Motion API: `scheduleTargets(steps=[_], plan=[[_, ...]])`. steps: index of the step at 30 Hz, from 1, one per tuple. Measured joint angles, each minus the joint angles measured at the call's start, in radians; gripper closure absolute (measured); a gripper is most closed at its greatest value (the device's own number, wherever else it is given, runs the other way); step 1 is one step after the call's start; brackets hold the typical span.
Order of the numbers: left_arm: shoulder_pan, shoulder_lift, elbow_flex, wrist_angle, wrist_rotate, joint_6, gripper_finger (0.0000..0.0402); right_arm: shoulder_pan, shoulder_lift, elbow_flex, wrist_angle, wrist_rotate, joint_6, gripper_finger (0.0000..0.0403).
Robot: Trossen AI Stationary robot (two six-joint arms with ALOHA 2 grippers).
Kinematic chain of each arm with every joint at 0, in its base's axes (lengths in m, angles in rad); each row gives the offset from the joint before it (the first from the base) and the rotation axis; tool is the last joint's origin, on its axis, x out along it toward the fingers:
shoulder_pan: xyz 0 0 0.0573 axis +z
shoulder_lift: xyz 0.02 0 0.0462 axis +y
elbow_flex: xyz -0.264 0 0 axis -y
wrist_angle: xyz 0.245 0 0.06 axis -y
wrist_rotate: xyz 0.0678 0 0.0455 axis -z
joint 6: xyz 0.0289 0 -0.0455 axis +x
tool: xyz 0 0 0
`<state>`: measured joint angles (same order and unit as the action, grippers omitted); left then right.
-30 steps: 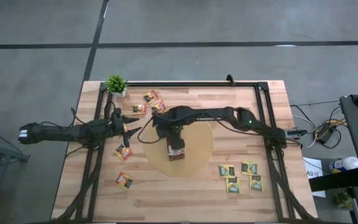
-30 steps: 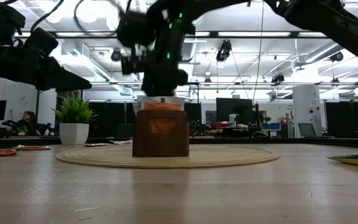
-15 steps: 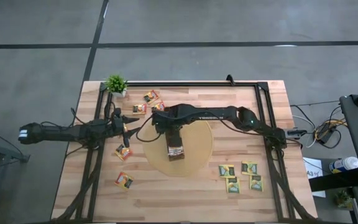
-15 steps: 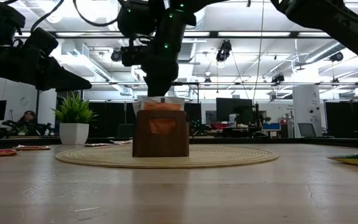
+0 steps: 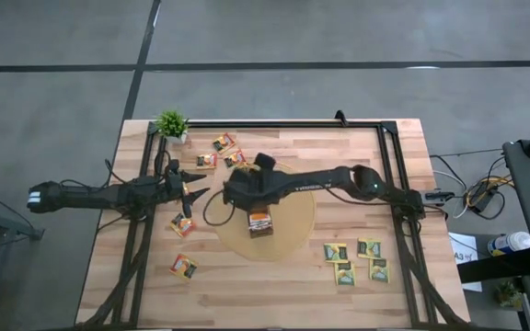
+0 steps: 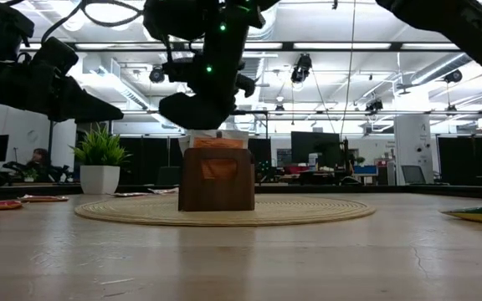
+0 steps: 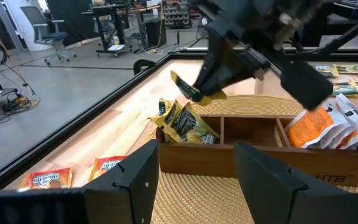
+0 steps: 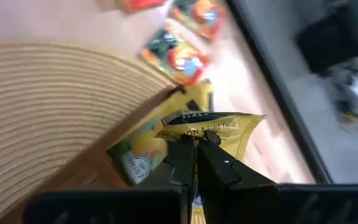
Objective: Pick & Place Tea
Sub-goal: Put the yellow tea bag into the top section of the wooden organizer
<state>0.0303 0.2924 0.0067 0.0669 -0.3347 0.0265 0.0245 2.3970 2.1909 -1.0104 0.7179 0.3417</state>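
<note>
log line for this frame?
right gripper: shut on yellow sachet, above wooden box | left gripper: open, idle beside mat

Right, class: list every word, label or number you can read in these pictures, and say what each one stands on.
"AHMAD TEA": orange sachets on the table.
"...ON & LIME TWIST": yellow sachet pinched in the right gripper.
"HTB": front of the wooden box, partly cut off.
Print on the sachets in the box: too blurred to read.

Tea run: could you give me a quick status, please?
Right gripper shut on a yellow sachet, above the box. Left gripper open, waiting beside the mat. Nothing in the way.
</note>
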Motion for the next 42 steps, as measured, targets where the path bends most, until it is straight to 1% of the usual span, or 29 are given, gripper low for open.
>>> scheduleTargets(steps=[4,7,8,12,13,15,17,19,21,24,25,26,27,31,34,36,39,42], plan=[[-0.001,0.000,0.000,0.000,0.000,0.000,0.0199,0.037,-0.008,-0.068,0.004,0.195,0.170,0.0394],[-0.001,0.000,0.000,0.000,0.000,0.000,0.0199,0.064,-0.031,-0.146,0.015,0.338,0.337,0.0394],[-0.001,0.000,0.000,0.000,0.000,0.000,0.0199,0.071,-0.043,-0.174,0.024,0.371,0.380,0.0394],[0.000,0.000,0.000,0.000,0.000,0.000,0.0199,0.086,-0.111,-0.297,0.058,0.426,0.596,0.0394],[0.000,0.000,0.000,0.000,0.000,0.000,0.0199,0.092,-0.131,-0.334,0.092,0.444,0.640,0.0394],[0.000,0.000,0.000,0.000,0.000,0.000,0.0199,0.108,-0.175,-0.413,0.192,0.469,0.671,0.0394],[0.000,0.000,0.000,0.000,0.000,0.000,0.0199,0.124,-0.223,-0.502,0.347,0.475,0.677,0.0394],[0.000,0.000,0.000,0.000,0.000,0.000,0.0199,0.134,-0.271,-0.604,0.584,0.481,0.634,0.0394],[0.000,0.000,0.000,0.000,0.000,0.000,0.0199,0.137,-0.306,-0.722,0.905,0.472,0.517,0.0394],[0.000,0.000,0.000,0.000,0.000,0.000,0.0199,0.133,-0.326,-0.901,1.438,0.373,0.285,0.0394],[0.000,0.000,0.000,0.000,0.000,0.000,0.0199,0.132,-0.326,-0.945,1.577,0.343,0.228,0.0394],[0.000,0.000,0.000,0.000,0.000,0.000,0.0199,0.131,-0.327,-0.976,1.674,0.331,0.194,0.0394],[0.000,0.000,0.000,0.000,0.000,0.000,0.0199,0.132,-0.329,-0.995,1.723,0.330,0.182,0.0394],[0.000,0.000,0.000,0.000,0.000,0.000,0.0199,0.129,-0.323,-0.999,1.698,0.331,0.221,0.0394],[0.000,0.000,0.000,0.001,0.000,0.000,0.0199,0.130,-0.302,-0.933,1.612,0.331,0.232,0.0394],[0.000,0.000,0.000,0.000,0.000,0.000,0.0199,0.131,-0.283,-0.859,1.518,0.338,0.241,0.0394],[0.000,0.000,0.000,0.000,0.000,0.000,0.0199,0.126,-0.239,-0.735,1.317,0.390,0.263,0.0394],[0.000,0.000,0.000,0.000,0.000,0.000,0.0199,0.114,-0.202,-0.622,1.065,0.404,0.388,0.0394]])
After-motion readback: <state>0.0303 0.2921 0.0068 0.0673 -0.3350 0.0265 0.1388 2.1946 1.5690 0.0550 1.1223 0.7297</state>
